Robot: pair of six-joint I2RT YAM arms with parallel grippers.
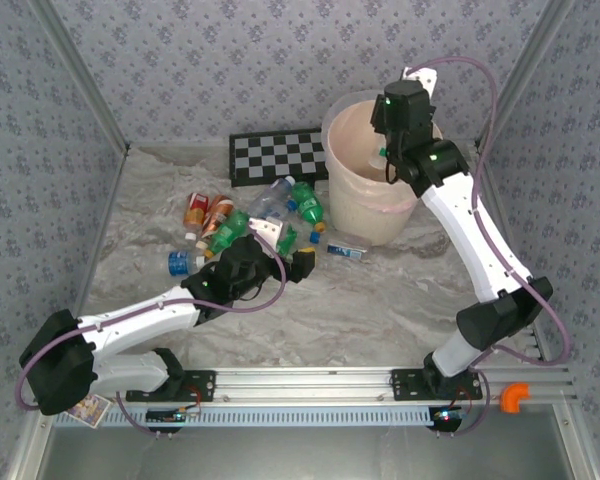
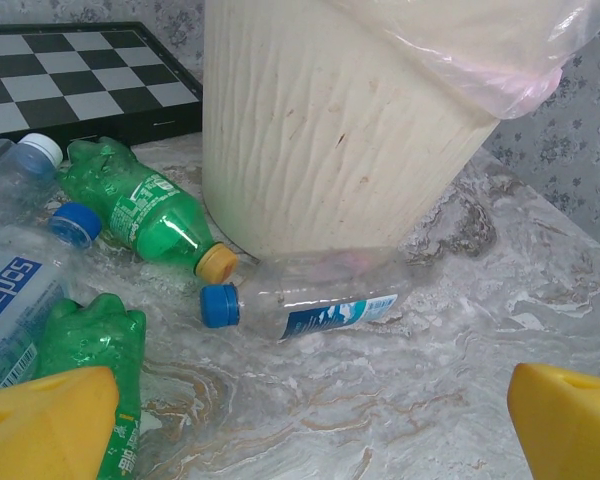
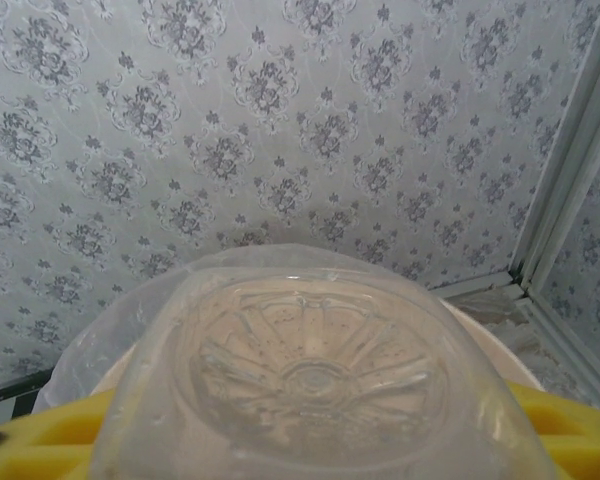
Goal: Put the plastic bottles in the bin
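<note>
**One bottle over the bin, the next lying at its foot**

The right pincer [image 3: 305,430] hangs above the open mouth of the bin [image 1: 362,208], its yellow fingers [image 3: 40,440] pressed to either side of a clear bottle [image 3: 310,365], which we see base-on. By the look of it, the bottle is gripped but not yet dropped.

The left pincer [image 2: 305,428] sits low over the surface [image 2: 450,390] with its jaws wide apart and nothing between them. Straight ahead of it lies a blue-capped clear bottle [image 2: 305,300], touching the bin's base. Its long axis runs crosswise to the pincer's line of approach, with the cap to the left. We judge the left arm the nearer by far, and the jaws would close along the bottle's length.

The rest of the bottles [image 1: 245,220] lie heaped to the left, in front of the checkerboard [image 2: 75,85]. Among them is a green bottle [image 2: 145,210] with a yellow cap.

One clear bottle's label [image 2: 5,290] seems to read "soda". The blue label [image 2: 330,312] ahead and the print on the green bottle are too small for us to read.
</note>
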